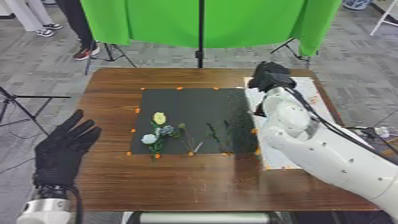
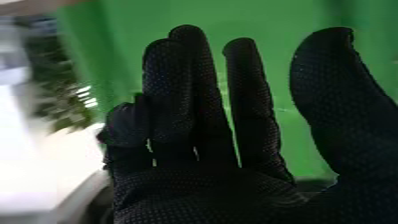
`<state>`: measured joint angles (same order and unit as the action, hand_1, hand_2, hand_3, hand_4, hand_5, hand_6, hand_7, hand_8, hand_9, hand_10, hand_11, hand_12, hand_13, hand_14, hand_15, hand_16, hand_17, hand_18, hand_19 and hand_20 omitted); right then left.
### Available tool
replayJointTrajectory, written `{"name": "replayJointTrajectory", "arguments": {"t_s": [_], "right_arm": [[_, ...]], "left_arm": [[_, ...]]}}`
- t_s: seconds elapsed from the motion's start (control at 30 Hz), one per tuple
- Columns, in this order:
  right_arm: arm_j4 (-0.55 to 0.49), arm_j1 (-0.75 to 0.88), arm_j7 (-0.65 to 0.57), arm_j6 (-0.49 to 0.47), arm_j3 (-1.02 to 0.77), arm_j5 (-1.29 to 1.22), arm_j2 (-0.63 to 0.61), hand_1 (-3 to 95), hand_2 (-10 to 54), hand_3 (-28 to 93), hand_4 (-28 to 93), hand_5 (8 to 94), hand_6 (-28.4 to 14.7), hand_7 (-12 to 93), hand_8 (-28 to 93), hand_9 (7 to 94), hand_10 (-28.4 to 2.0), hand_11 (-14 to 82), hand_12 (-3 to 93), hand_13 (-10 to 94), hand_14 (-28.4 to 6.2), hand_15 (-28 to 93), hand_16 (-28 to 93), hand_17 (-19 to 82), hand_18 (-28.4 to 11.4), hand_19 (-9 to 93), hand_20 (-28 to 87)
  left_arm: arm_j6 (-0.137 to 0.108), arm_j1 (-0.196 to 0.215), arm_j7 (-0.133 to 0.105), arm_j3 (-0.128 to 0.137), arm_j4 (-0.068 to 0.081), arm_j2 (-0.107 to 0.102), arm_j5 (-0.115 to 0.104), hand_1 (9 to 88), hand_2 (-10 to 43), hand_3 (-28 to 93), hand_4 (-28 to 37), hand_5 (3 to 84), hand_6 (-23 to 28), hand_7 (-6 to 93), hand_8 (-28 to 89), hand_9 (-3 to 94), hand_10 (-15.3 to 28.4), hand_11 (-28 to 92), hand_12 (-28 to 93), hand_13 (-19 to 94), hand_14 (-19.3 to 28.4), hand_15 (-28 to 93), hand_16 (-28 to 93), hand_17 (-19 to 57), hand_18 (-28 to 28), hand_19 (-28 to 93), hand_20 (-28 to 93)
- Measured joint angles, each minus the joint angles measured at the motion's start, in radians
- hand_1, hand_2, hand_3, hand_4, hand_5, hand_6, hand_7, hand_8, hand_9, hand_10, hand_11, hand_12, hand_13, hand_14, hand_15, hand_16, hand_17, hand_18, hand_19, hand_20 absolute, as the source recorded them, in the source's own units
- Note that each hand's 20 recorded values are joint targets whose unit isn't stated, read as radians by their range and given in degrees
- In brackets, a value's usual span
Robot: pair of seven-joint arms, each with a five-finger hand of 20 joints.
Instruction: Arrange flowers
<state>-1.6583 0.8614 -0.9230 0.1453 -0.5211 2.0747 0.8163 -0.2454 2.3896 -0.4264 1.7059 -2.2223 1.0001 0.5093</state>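
Observation:
My right hand is over the far end of the white sheet, at the right of the table. In the right wrist view the right hand is open, its fingers raised and its thumb apart, with nothing held. Three blooms lie together on the black mat toward its near left: a yellow flower, a grey-blue flower and a pale blue flower. Thin green stems lie farther right on the mat. My left hand is open at the table's left edge, apart from the flowers.
Orange markers line the mat's border on the brown table. My right forearm covers part of the white sheet. A green cloth and a black stand are beyond the far edge. Blurred leaves appear in the right wrist view.

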Motion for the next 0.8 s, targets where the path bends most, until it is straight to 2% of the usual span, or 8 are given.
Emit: {"name": "replayJointTrajectory", "arguments": {"t_s": [0.2, 0.4, 0.63, 0.8], "right_arm": [[0.094, -0.038, -0.035, 0.013, 0.039, -0.025, -0.098, 34.8, -9.5, 81, -28, 57.3, 1.4, 15, -13, 60.8, -16.4, 25.5, 14.3, 51, -15.2, 77, 9, 21, -22.5, 91, 54], [0.132, -0.019, -0.041, -0.023, -0.016, -0.046, -0.106, 34.2, -9.5, 81, -28, 56.5, 2.3, 16, -14, 60.2, -16.1, 25.6, 14.3, 50, -15.0, 78, 9, 19, -22.3, 91, 54], [0.148, 0.004, -0.012, -0.057, -0.014, -0.043, -0.092, 33.8, -9.5, 81, -28, 55.8, 4.1, 17, -14, 60.2, -15.7, 25.5, 14.4, 50, -14.6, 78, 9, 18, -22.7, 89, 55], [0.179, 0.008, 0.011, -0.093, 0.006, -0.031, -0.059, 33.4, -9.5, 81, -28, 55.4, 4.2, 17, -15, 60.1, -15.5, 25.8, 14.5, 50, -14.3, 78, 9, 17, -22.8, 89, 56]], "left_arm": [[-0.008, -0.001, -0.023, -0.026, 0.007, -0.028, -0.021, 23.7, 6.6, 81, -23.5, 40.4, 10.9, 11.9, -9, 35.5, 20.5, 27, 12, 25, 27.2, 53, -8, -9.0, 25.5, 54, 18], [-0.016, -0.004, -0.048, -0.041, 0.009, -0.056, -0.04, 23.7, 6.7, 81, -23.5, 40.3, 10.9, 12.0, -9, 35.5, 20.3, 27, 12, 25, 27.2, 53, -8, -9.0, 25.5, 54, 18], [-0.018, -0.011, -0.049, -0.041, 0.012, -0.057, -0.043, 23.7, 6.6, 81, -23.5, 40.3, 10.9, 12.0, -9, 35.5, 20.4, 27, 12, 25, 27.2, 54, -8, -9.0, 25.5, 54, 18], [-0.018, -0.024, -0.038, -0.04, 0.016, -0.049, -0.043, 23.8, 6.6, 81, -23.4, 40.4, 11.0, 12.0, -9, 35.6, 20.3, 27, 12, 25, 27.3, 53, -8, -8.9, 25.5, 54, 18]]}}
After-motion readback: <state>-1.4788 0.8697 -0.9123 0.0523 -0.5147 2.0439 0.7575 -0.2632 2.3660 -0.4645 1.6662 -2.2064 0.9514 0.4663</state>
